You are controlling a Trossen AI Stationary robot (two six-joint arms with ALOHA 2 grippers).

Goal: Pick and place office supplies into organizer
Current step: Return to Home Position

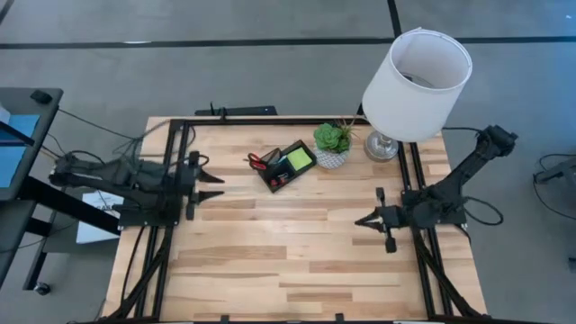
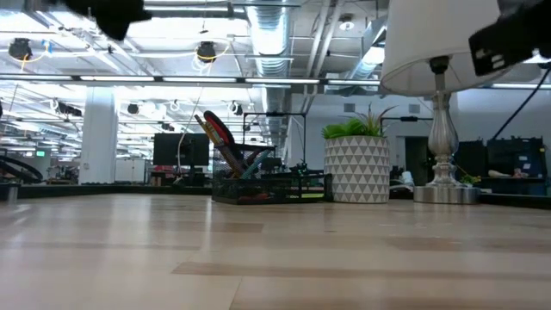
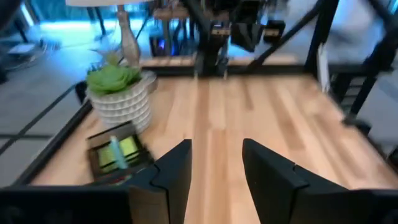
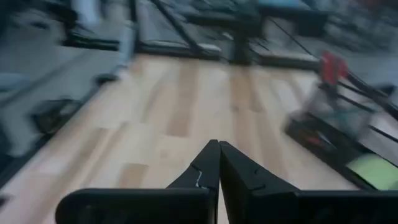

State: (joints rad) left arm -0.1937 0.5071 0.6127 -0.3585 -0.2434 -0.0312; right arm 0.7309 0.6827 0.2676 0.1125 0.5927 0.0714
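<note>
Scissors (image 1: 258, 162) and sticky-note pad (image 1: 300, 160) are sitting in the organizer (image 1: 274, 184), between the spread left pincer (image 1: 219, 186) and the pressed-together right pincer (image 1: 360, 219), both empty; the task is looking finished

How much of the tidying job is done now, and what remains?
Nearly finished. Done: the red-handled scissors and the green sticky-note pad sit in the black organizer, and no loose supplies show on the table. In hand: nothing; the left gripper is open and empty, the right gripper shut on nothing. Left: probably only parking the arms.
</note>
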